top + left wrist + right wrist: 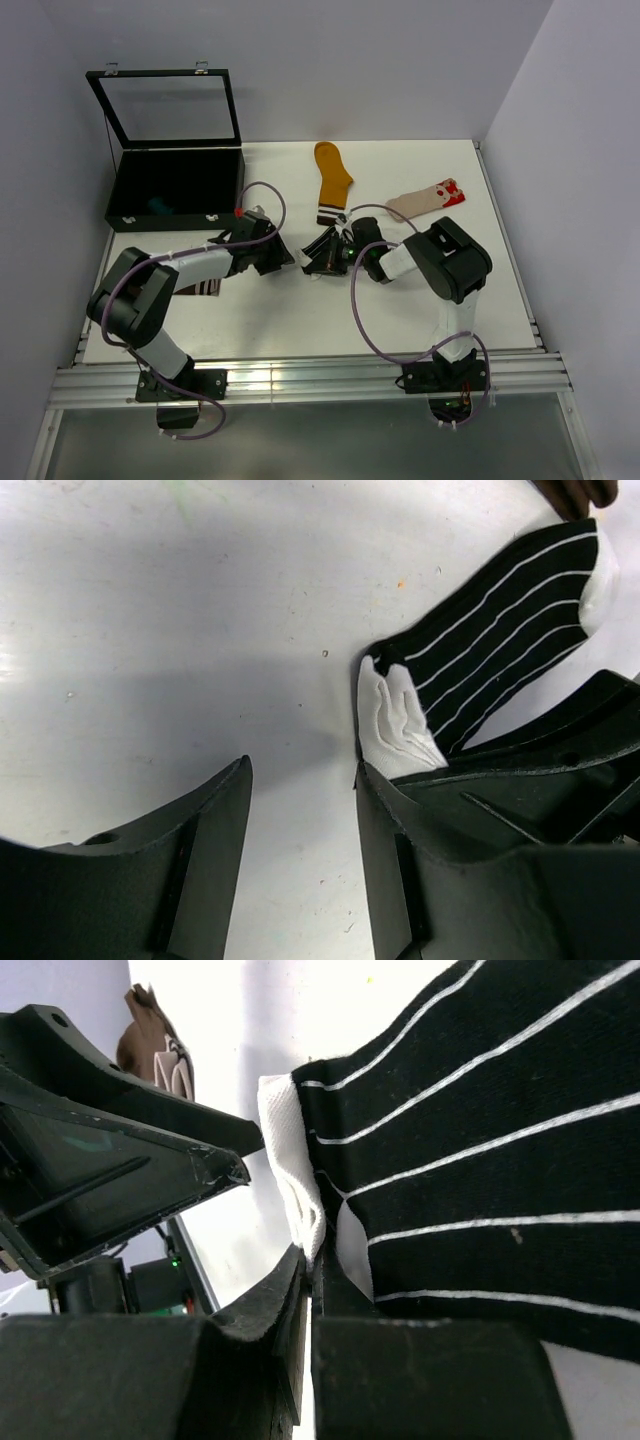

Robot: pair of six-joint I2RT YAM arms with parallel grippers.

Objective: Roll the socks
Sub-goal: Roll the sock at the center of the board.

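Black-and-white striped sock (pixel 322 258) lies on the table (pixel 300 330) between the left gripper (pixel 290 255) and right gripper (pixel 338 252), with a mustard sock (pixel 332 180) and beige sock (pixel 425 200) beyond it. Left wrist view: the fingers (pixel 200 860) stand apart over bare table, the sock's white end just beside one. Right wrist view: the jaws are pinched tight on that sock's white edge.

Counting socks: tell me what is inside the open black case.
Inside the black case, one teal item shows against the front wall. The rest looks dark and bare; the front wall may hide more.
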